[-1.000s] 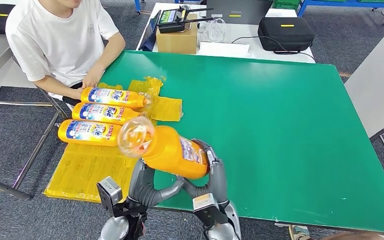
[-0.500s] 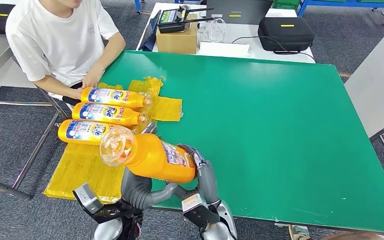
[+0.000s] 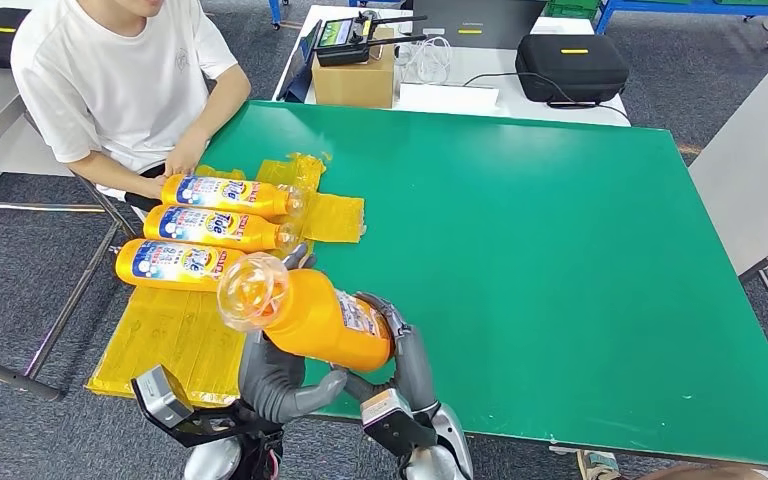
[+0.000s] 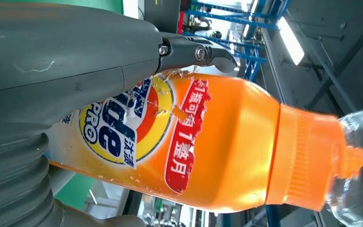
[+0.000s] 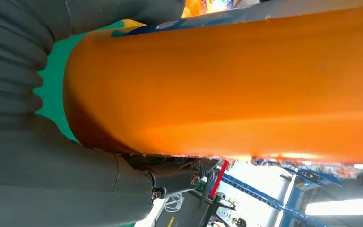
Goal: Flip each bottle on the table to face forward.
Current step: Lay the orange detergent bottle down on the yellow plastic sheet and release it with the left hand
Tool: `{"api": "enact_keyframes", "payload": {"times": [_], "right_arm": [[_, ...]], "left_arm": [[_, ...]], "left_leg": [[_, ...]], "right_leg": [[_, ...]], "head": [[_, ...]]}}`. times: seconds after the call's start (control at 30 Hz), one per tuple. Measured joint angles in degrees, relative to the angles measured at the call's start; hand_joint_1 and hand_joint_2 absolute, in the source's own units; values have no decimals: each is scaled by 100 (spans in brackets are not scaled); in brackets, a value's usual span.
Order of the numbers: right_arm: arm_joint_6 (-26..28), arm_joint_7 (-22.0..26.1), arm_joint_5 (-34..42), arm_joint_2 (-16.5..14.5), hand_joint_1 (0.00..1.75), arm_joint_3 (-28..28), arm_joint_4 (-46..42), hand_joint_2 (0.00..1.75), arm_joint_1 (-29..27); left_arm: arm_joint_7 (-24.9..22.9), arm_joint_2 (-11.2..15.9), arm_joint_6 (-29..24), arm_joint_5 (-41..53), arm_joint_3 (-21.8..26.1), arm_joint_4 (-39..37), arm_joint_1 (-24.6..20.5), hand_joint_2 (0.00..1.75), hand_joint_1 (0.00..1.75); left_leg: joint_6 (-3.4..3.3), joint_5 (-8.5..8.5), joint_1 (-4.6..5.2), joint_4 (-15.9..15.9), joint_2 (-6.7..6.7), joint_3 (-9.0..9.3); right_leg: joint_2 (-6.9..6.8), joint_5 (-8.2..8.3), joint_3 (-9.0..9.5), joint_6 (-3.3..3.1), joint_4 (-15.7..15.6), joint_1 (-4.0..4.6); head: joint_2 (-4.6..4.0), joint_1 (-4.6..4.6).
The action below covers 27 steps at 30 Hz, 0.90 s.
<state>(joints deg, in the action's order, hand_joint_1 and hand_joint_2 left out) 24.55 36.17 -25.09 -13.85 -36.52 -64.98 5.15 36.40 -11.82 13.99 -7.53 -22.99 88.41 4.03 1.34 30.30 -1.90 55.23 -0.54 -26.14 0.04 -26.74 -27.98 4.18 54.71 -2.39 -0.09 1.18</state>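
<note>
Orange detergent bottle (image 3: 325,322) held off the green table (image 3: 560,260), above its near edge, tilted with the clear cap end (image 3: 252,291) up and toward the yellow plastic sheet (image 3: 175,335). We see both hands clamped on it. The left hand (image 3: 270,362) comes up from below the table's near edge and cups the bottle's underside, one dark fingertip (image 3: 297,256) showing past the neck. The right hand (image 3: 405,345) wraps the base end, fingers curved over the top side. Both forearms rise close together from below.

From the left wrist, we see the grey thumb (image 4: 66,52) lying along the printed label (image 4: 137,127), a dark fingertip (image 4: 208,52) touching the upper edge of the bottle, and the orange collar (image 4: 302,161) meeting the clear cap. From the right wrist, the plain orange back of the bottle (image 5: 227,90) lies pressed against the hand's grey cover (image 5: 42,165).

Three more detergent bottles (image 3: 210,228) lie side by side on the yellow sheet, labels up, caps pointing toward the table's middle, just beyond the held bottle's cap. A person in a white shirt (image 3: 110,80) sits at the table's far-left corner, hand (image 3: 182,160) near the farthest bottle.
</note>
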Motion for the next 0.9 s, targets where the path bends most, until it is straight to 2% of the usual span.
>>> {"api": "enact_keyframes", "payload": {"times": [0.33, 0.37, 0.47, 0.5, 0.53, 0.67, 0.7, 0.8, 0.83, 0.9], "right_arm": [[168, -5, -337, -7, 175, -28, 106, 175, 18], [172, -5, -362, -6, 175, -43, 111, 175, 22], [162, 6, -386, 4, 175, -90, 130, 175, 27], [169, 12, -391, 8, 175, -104, 138, 175, 28], [180, 16, -395, 12, 175, -117, 148, 175, 27], [248, 9, -444, 22, 175, -132, 183, 175, 23], [256, 6, -453, 22, 167, -132, 188, 175, 22], [258, 1, -457, 23, 38, -134, 201, 175, 22], [251, 5, -457, 23, 2, -140, 204, 131, 23], [230, 27, -449, 23, 0, -167, 207, 44, 28]], "left_arm": [[-161, 30, -8, -3, 10, -77, 5, 175, 2], [-201, 30, -4, -30, 11, -90, 1, 175, 18], [-409, 30, 4, -126, 21, -146, -26, 175, 142], [-479, 30, -11, -134, 29, -168, -37, 175, 170], [-529, 30, -44, -114, 37, -190, -45, 175, 175], [-571, 30, -300, 152, 46, -226, -55, 175, 175], [-571, 30, -336, 189, 47, -228, -58, 175, 175], [-577, 29, -365, 210, 50, -237, -69, 175, 175], [-594, 28, -361, 197, 52, -241, -75, 175, 175], [-671, 26, -330, 131, 64, -266, -91, 175, 175]], "left_leg": [[0, 0, 0, 0, 0, 0], [0, 0, 0, 0, 0, 0], [0, 0, 0, 0, 0, 0], [0, 0, 0, 0, 0, 0], [0, 0, 0, 0, -1, 0], [0, 0, 0, 0, -1, 0], [0, 0, 0, 0, -1, 0], [0, 0, 0, 0, -1, 0], [0, 0, 0, 0, -1, 0], [0, 0, 0, 0, -1, 0]], "right_leg": [[0, 0, -1, 0, 0, 0], [0, 0, -1, 0, 0, 0], [0, 0, -1, 0, 0, 0], [0, 0, -2, 0, 0, 0], [0, 0, -2, 0, 0, 0], [0, 0, -2, 0, 0, 0], [0, 0, -2, 0, 0, 0], [0, 0, -2, 0, 0, 0], [0, 0, -2, 0, 0, 0], [0, 0, -2, 0, 0, 0]], "head": [[0, -1], [0, -1], [0, -1], [0, -2], [0, -1], [0, 0], [0, 0], [0, -1], [0, -1], [0, -1]]}}
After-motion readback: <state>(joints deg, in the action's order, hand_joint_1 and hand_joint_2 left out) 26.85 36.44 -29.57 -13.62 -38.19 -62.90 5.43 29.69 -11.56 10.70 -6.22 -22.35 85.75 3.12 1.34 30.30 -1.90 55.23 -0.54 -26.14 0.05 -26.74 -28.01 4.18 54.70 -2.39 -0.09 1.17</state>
